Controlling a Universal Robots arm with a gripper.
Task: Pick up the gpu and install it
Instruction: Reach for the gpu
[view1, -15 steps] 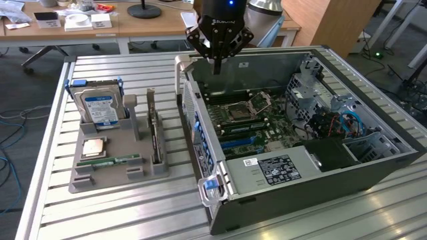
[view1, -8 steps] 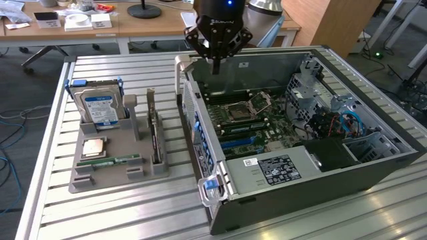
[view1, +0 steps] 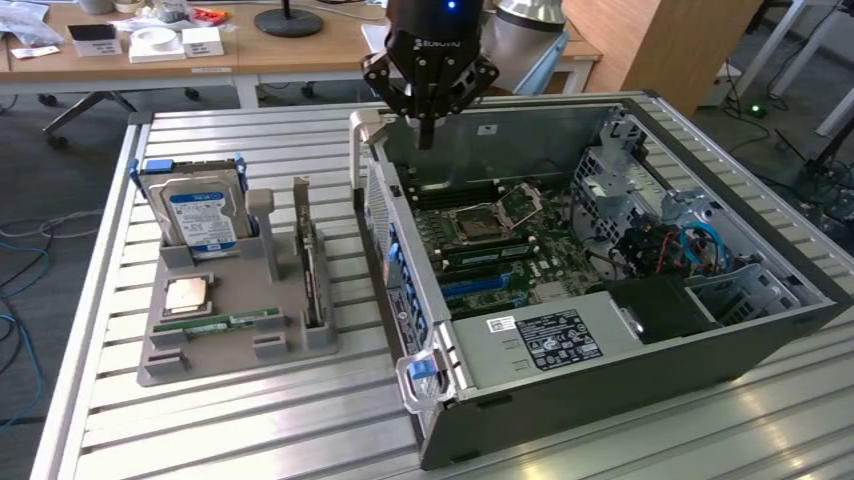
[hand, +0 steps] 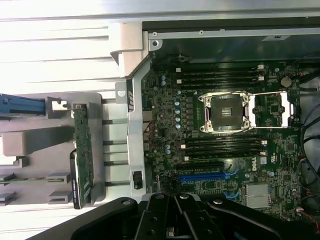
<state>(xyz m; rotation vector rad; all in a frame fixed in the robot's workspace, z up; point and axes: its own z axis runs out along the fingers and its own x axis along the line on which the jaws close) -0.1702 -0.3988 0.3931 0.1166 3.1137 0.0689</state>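
The gpu (view1: 310, 262) is a thin dark card standing on edge in a slot of the grey holder (view1: 234, 352), towards the exterior view's left of the open computer case (view1: 601, 350). In the wrist view the gpu (hand: 82, 155) shows as a green-edged board with a metal bracket end. My gripper (view1: 424, 138) hangs shut and empty above the open case, over the motherboard (view1: 494, 240), well apart from the gpu. Its black fingers (hand: 165, 210) meet above the motherboard's left part.
The holder also carries a hard drive (view1: 200, 215) with a blue-white label, a processor chip (view1: 187, 293) and a green memory stick (view1: 220, 322). The case holds an open processor socket (hand: 223, 112), cables and a power supply (view1: 554, 335). Desks stand behind the slatted metal table (view1: 200, 440).
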